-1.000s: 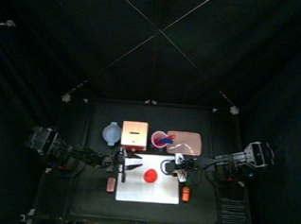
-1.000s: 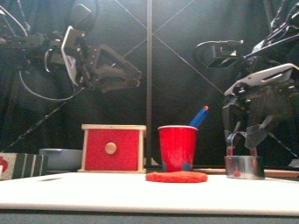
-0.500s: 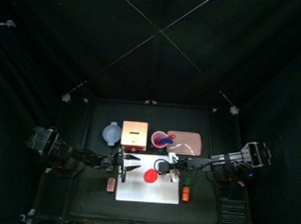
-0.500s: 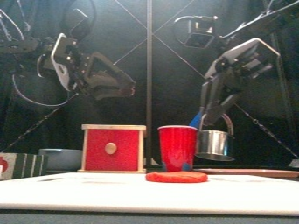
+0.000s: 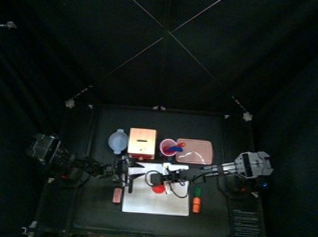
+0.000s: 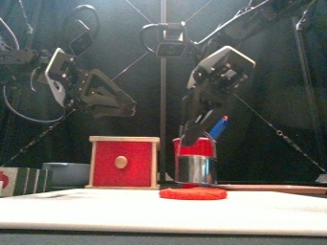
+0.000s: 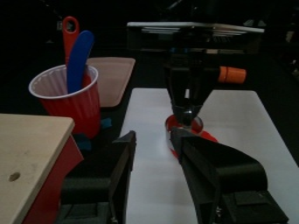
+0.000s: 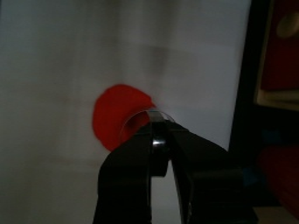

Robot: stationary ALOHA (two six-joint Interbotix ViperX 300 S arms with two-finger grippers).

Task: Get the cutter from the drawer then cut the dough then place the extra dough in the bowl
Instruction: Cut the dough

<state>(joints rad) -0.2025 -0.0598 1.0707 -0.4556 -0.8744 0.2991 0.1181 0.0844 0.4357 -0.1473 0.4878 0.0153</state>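
Observation:
A flat red dough disc (image 6: 193, 192) lies on the white cutting board (image 6: 76, 211). Directly over it hangs the round metal cutter (image 6: 194, 169), its lower rim a little above the dough's top; they do not touch. My right gripper (image 6: 194, 144) is shut on the cutter's wire handle (image 8: 156, 121), with the dough (image 8: 114, 114) under it. The left gripper (image 6: 124, 100) hovers open and holds nothing, above the board's left part, in front of the wooden box with the red drawer front (image 6: 124, 161). The left wrist view shows the cutter (image 7: 187, 118) over the dough (image 7: 197, 136).
A red cup (image 7: 65, 98) holding a blue knife (image 7: 79, 54) and a red knife stands behind the board, beside the pink tray (image 7: 114, 77). The blue-grey bowl (image 5: 117, 140) sits left of the box (image 5: 142, 142). A small orange toy (image 5: 195, 205) lies at the board's right edge.
The right gripper closed on the cutter at the board's right side, lifted it, carried it left and lowered it over the dough. The left gripper stayed open and drifted slightly.

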